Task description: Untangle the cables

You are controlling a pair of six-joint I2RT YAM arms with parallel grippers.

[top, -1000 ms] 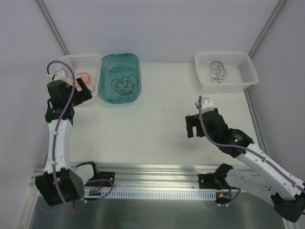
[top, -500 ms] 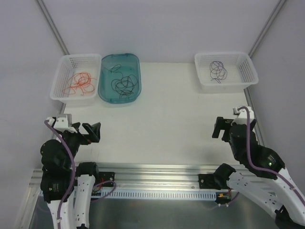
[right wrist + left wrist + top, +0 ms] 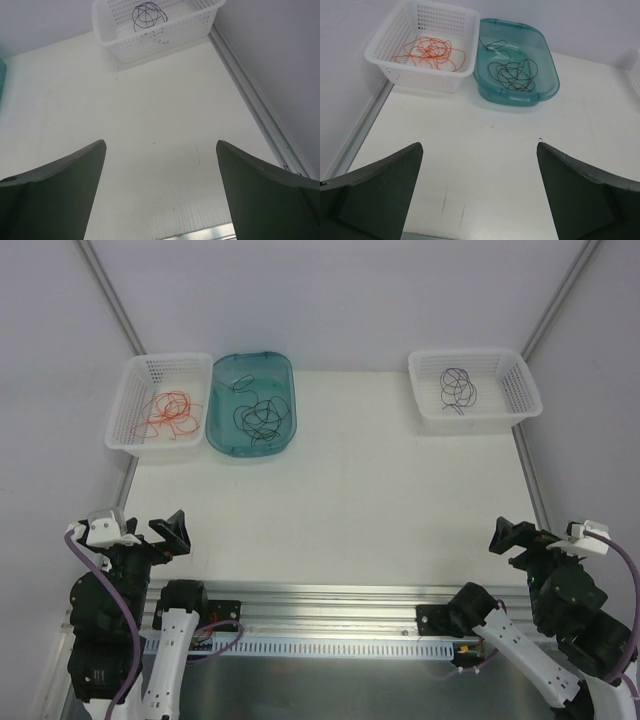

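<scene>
Left gripper (image 3: 479,146), right gripper (image 3: 161,142) retracted; wrist views show both spread.

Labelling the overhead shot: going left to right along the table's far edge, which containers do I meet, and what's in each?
Left basket with orange cable → teal tub with black cable → right basket with purple cable.

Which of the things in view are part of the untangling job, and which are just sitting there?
Part of the job:
orange-red cable
black cables
dark purple cable

Just there, only holding the cables:
left white basket
teal tub
right white basket
table
</scene>
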